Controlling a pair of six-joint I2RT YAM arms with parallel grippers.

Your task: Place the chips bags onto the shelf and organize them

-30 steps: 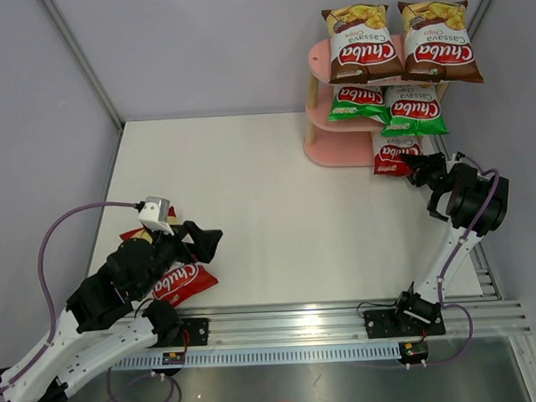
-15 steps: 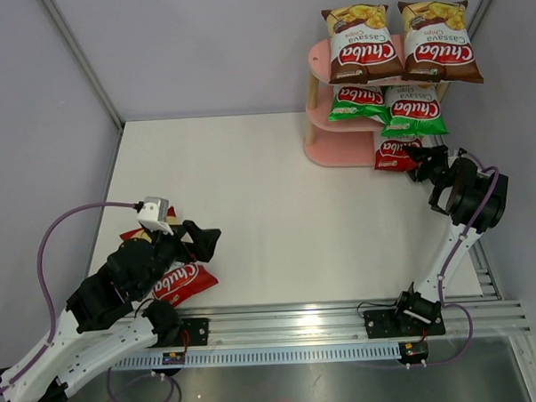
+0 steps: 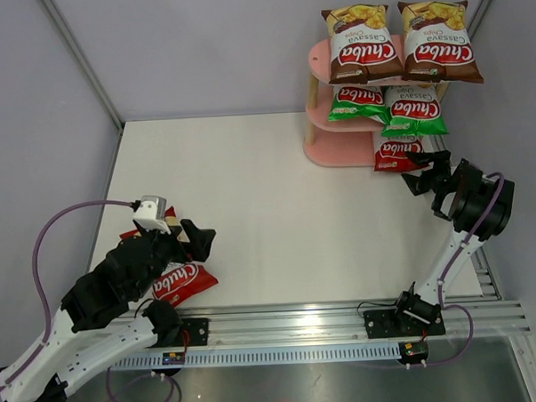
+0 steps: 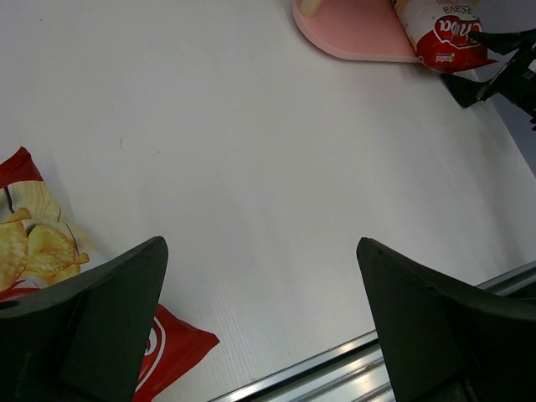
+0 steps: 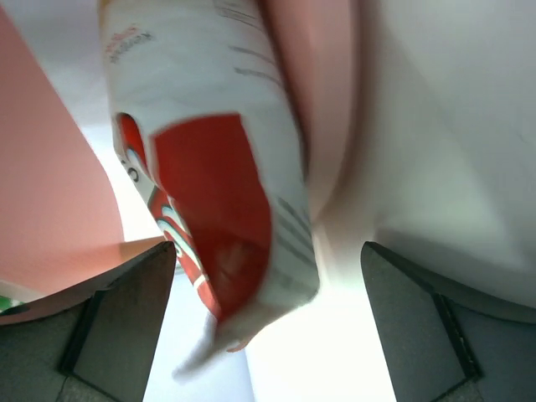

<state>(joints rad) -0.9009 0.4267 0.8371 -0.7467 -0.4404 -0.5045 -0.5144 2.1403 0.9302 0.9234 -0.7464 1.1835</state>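
- The left hand [image 3: 201, 239] waits with fingers apart above the loose red bag [image 3: 184, 281] on the worktop [image 3: 276, 192]
- The right hand [image 3: 422, 172], fingers spread, has released and backed off; the shelved red bag [image 3: 397, 153] rests on the shelf [image 3: 333, 154] bottom board; one bag likely remains

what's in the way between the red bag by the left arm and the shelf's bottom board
Nothing visible. Only bare table lies between the red bag by the open left gripper and the shelf. On the bottom board the other red bag sits to the right, by the right gripper; the left part looks free.
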